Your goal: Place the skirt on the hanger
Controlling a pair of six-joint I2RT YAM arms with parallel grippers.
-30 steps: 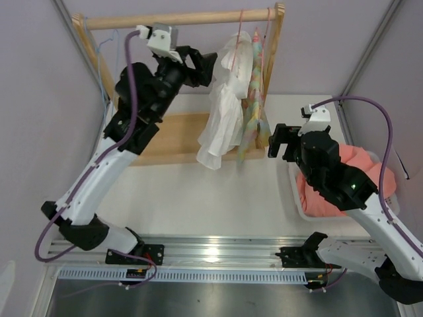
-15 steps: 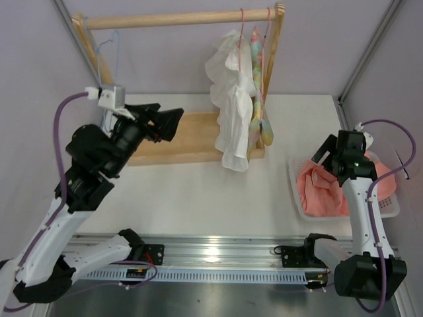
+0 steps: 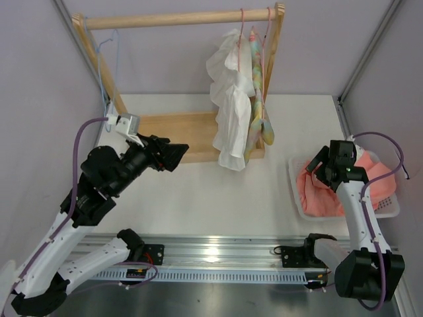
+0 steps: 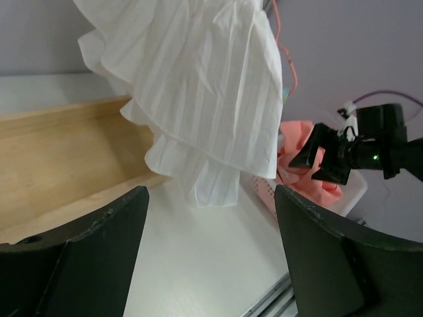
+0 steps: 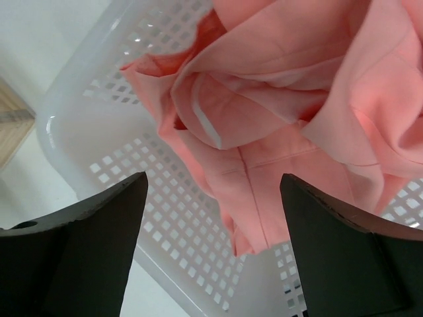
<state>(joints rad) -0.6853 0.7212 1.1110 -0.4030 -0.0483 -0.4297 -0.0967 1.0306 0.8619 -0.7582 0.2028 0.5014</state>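
Note:
The white pleated skirt (image 3: 230,105) hangs on the pink wire hanger (image 3: 242,23), which hooks over the wooden rail (image 3: 165,19). In the left wrist view the skirt (image 4: 198,86) fills the top, with pink wire (image 4: 288,63) behind it. My left gripper (image 3: 173,155) is open and empty, high over the table left of the skirt, apart from it; it also shows in the left wrist view (image 4: 210,198). My right gripper (image 3: 320,158) is open and empty above the basket; it also shows in the right wrist view (image 5: 213,185).
A pastel floral garment (image 3: 256,86) hangs just right of the skirt. A light blue hanger (image 3: 109,46) hangs at the rail's left end. The rack's wooden base (image 3: 178,135) lies behind my left gripper. A white basket (image 3: 299,198) (image 5: 165,198) holds salmon-pink cloth (image 3: 330,188) (image 5: 284,99).
My left arm has drawn back from the rail, down and to the left, with its gripper empty. My right arm has pulled right over the basket. The skirt stays hanging.

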